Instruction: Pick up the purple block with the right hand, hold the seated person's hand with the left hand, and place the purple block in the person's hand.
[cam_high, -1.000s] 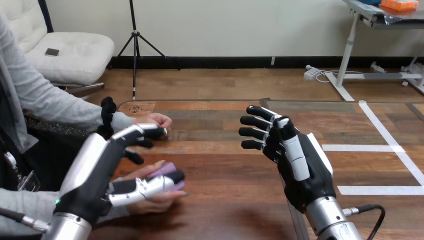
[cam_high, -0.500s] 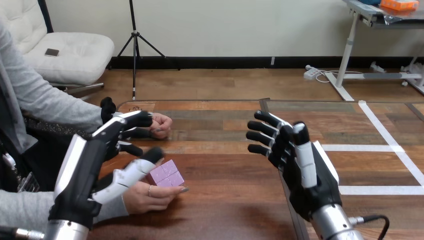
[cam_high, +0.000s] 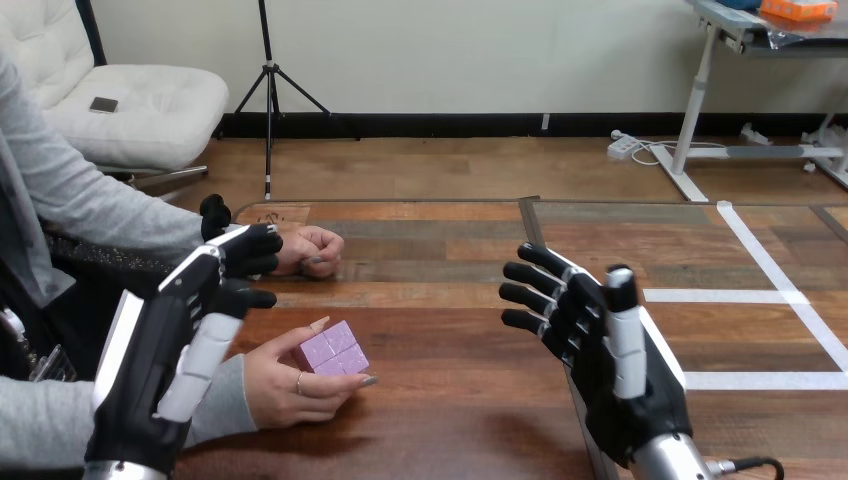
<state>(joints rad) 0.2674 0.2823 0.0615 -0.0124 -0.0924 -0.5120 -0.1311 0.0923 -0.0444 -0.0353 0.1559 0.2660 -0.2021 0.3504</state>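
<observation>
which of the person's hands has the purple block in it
The person's nearer hand, low in the view, holds the purple block; the farther hand is a bare fist.

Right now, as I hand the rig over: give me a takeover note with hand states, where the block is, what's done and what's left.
Left hand: open, raised at the table's left side, next to the person's hand, not gripping it.
Right hand: open and empty, raised over the table at the right.
Purple block: in the person's hand, with their fingers around it, just above the table.
Done: the block is in the person's hand.
Left: probably only drawing both arms back; nothing remains to pick up.
</observation>
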